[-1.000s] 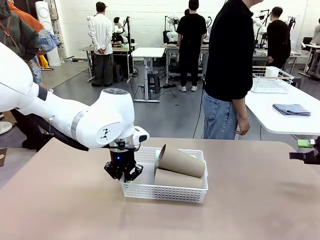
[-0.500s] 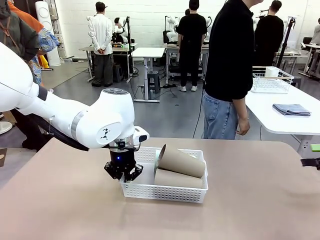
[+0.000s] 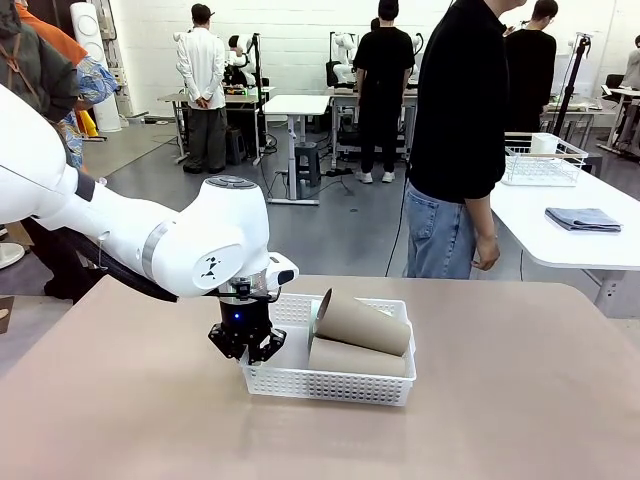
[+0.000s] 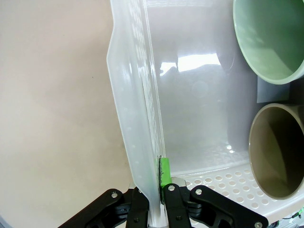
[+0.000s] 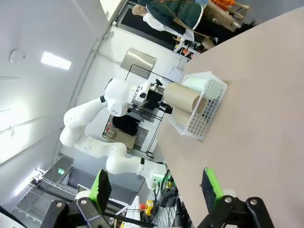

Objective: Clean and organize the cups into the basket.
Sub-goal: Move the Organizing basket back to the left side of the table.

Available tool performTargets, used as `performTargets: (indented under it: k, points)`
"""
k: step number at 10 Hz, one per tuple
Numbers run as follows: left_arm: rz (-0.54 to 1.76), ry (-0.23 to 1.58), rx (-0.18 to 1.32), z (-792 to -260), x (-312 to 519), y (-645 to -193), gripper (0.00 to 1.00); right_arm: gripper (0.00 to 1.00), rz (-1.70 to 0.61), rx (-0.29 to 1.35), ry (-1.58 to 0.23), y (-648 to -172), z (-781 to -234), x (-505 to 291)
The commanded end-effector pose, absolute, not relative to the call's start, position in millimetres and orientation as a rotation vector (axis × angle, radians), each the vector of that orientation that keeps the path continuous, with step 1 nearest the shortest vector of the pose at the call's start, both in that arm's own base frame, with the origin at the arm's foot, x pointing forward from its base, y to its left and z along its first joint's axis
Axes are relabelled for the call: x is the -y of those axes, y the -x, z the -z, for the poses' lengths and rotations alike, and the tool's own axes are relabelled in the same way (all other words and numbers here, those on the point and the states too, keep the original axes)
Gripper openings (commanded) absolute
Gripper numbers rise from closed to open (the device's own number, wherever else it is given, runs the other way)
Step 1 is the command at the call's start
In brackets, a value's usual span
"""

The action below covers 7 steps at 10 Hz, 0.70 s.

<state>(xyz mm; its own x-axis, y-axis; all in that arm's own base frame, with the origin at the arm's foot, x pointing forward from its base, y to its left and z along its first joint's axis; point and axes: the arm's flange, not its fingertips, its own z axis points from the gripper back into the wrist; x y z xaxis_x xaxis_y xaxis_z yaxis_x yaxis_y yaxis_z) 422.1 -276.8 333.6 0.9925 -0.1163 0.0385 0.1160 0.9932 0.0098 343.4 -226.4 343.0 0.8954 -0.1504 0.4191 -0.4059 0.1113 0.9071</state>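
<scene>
While the left gripper [image 3: 246, 346] pinches the left wall of the basket [image 3: 330, 385], its green pads pressed against both sides of the thin white plastic, the basket sits on the brown table [image 3: 520, 400] roughly at its middle. Inside lie the tan cups [image 3: 362, 322], one propped on another, with a mint green cup [image 4: 268, 38] behind them, though how many cups there are is hard to tell. Off to the right, the right gripper [image 5: 154, 187] hangs with fingers spread wide, holding nothing.
</scene>
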Motion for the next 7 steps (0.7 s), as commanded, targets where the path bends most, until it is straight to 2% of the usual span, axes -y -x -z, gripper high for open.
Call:
performTargets:
  k: [1,7]
  points:
    - [0.117,-0.016,0.034,-330.0,277.1,-418.3,0.0,1.0,-0.22,0.477,-1.452,-329.7,-337.9,234.2]
    - [0.117,-0.016,0.034,-330.0,277.1,-418.3,0.0,1.0,-0.208,0.479,-1.444,-330.1,-339.1,237.7]
